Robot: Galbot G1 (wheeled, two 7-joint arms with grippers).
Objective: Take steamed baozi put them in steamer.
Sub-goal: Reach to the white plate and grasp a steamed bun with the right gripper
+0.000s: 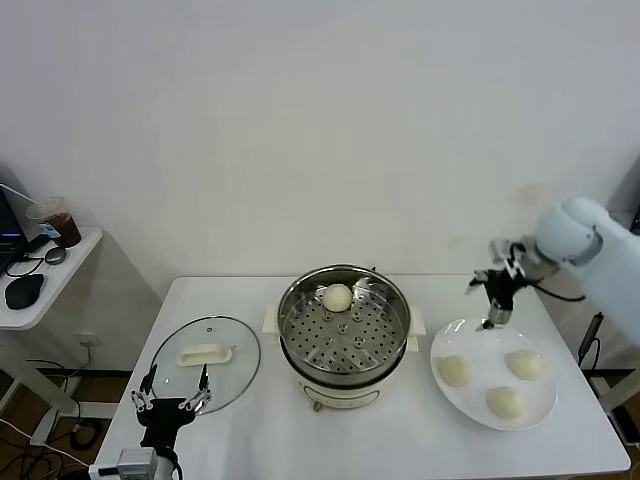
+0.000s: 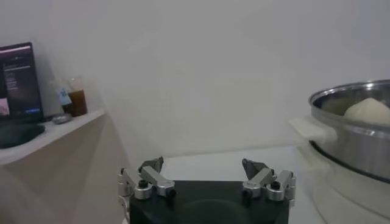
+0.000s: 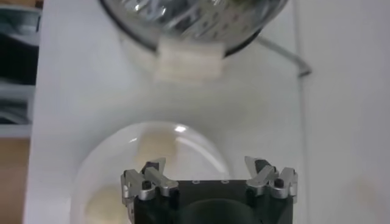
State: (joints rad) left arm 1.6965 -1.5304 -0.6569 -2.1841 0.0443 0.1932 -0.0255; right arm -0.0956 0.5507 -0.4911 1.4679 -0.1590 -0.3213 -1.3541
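The steamer (image 1: pixel 343 335), a shiny steel pot with a perforated tray on a cream base, stands mid-table with one steamed baozi (image 1: pixel 337 297) at the tray's far side. Three more baozi (image 1: pixel 455 371) (image 1: pixel 525 364) (image 1: pixel 506 402) lie on a white plate (image 1: pixel 480 345) to its right. My right gripper (image 1: pixel 493 318) hangs open and empty over the plate's far rim, fingers pointing down. The right wrist view shows the open right gripper (image 3: pixel 207 167) over the plate (image 3: pixel 195 152) and a baozi (image 3: pixel 155 146). My left gripper (image 1: pixel 172 388) is held open and empty above the table's front left.
A round glass lid (image 1: pixel 205 350) with a white handle lies left of the steamer, just beyond the left gripper. A side table (image 1: pixel 40 290) off the left edge carries a drink cup (image 1: pixel 58 222) and a mouse. The wall stands close behind the table.
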